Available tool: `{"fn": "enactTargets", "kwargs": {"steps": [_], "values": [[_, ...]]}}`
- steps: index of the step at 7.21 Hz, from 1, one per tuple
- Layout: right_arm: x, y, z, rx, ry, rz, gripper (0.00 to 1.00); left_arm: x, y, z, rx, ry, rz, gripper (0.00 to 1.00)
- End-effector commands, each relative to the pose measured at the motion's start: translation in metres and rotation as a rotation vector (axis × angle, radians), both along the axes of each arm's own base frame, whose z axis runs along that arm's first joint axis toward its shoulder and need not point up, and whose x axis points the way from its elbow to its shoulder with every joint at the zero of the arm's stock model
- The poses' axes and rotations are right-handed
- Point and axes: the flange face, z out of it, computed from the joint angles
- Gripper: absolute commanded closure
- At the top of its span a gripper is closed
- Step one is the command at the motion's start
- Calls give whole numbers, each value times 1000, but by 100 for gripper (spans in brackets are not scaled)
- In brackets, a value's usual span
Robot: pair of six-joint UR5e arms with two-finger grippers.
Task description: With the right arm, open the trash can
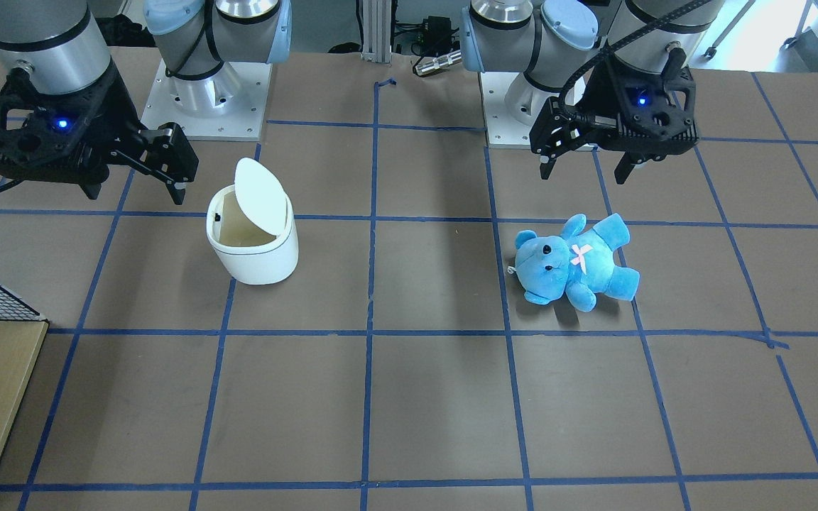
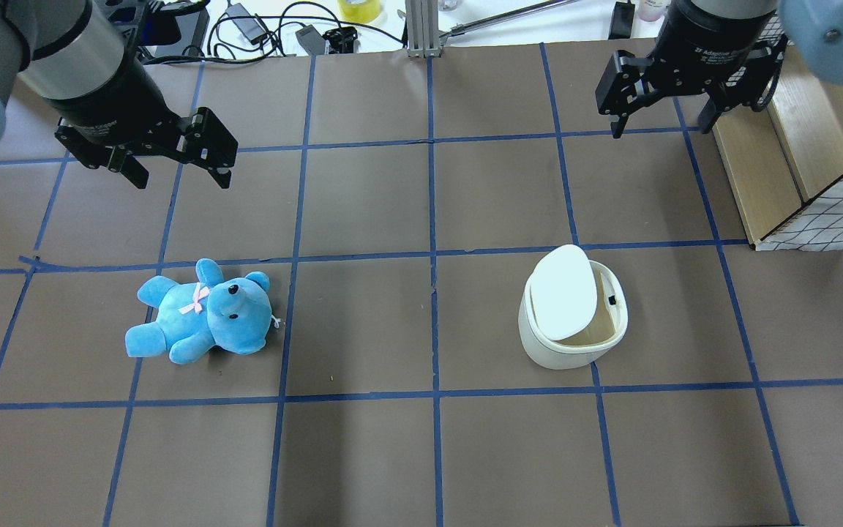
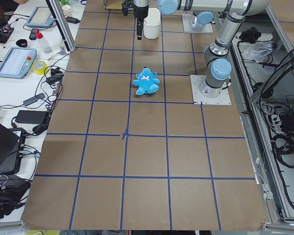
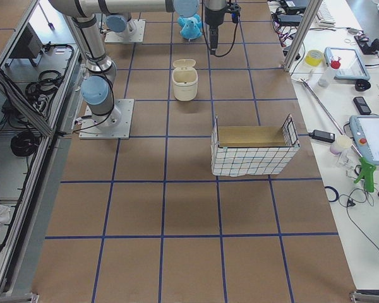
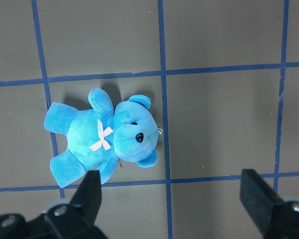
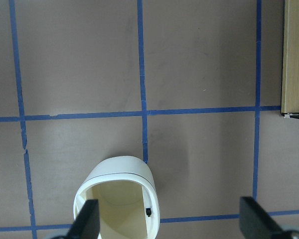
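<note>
white plastic, one unit: the trash can [image 2: 574, 348] stands upright on the table [image 2: 421, 454], on the robot's right half, across one line of the blue tape grid. its single lid [image 2: 564, 293] is tipped up, and the pale interior shows beneath it. grippers counted: two. the right gripper [image 2: 661, 126] hangs above the table on the far side of the can, well apart from it, its two fingers spread wide and holding nothing; the right wrist view shows the can's open mouth low between the fingertips. the left gripper [image 2: 181, 176] hangs over the other half, fingers likewise spread, empty. one blue plush bear [image 2: 202, 315] lies on its back near that gripper, untouched. one wood-lined wire basket [image 2: 824, 219] sits at the table's right edge, near the right gripper.
</note>
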Motion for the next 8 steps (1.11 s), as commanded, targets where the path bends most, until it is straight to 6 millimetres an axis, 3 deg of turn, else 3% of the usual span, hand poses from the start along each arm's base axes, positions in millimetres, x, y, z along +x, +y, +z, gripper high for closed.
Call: {"fn": "enactTargets", "kwargs": {"steps": [1,3,6,8], "values": [[-1,7,4,1,3,12,0,0,0,0,0,0,0,0],[-2,24,-4,18,1,10,0,0,0,0,0,0,0,0],[-24,18,-1,-6,-14,-18,0,0,0,0,0,0,0,0],[-22,16,3,-44,-19,-21,0,0,0,0,0,0,0,0]]}}
